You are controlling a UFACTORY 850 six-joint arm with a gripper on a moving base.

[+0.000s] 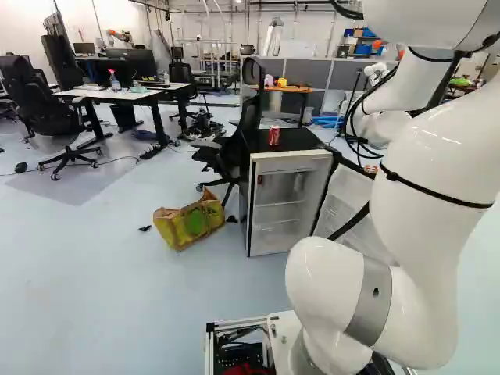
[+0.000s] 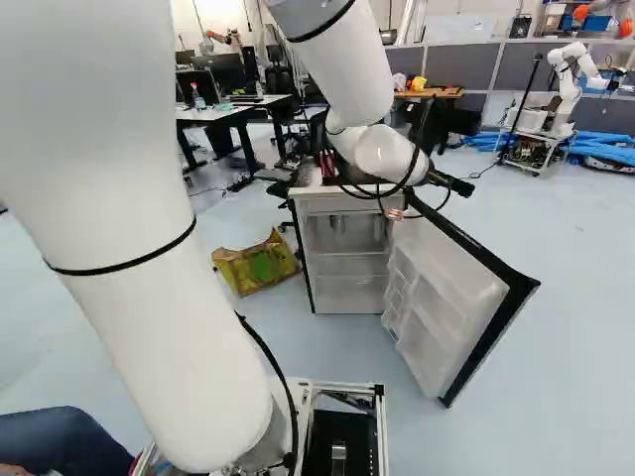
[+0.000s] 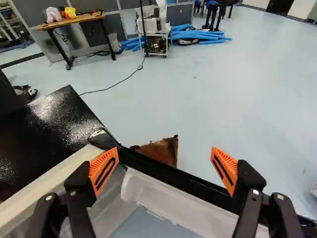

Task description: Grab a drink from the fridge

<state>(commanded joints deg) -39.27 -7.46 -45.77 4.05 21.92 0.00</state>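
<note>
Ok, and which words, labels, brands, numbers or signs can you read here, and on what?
None reads clearly enough to quote.
Red can on the fridge: pale marking, too small.
Yellow bag: green print, too blurred.
Bottle on the desk: too small for any lettering to show.

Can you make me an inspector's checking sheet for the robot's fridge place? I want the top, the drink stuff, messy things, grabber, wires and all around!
Surface: the fridge's black top looks shiny.
Job's things: fridge open, its door swung wide; a red can stands on top; a small red thing inside, too small to name.
Clutter: a yellow bag on the floor; something brown past the door's edge, can't tell what.
Grippers: end effector open, nothing held.
Cables: black cable along the arm; thin cord on the floor.
Surroundings: desk, black chair, another robot, blue tubes.
</note>
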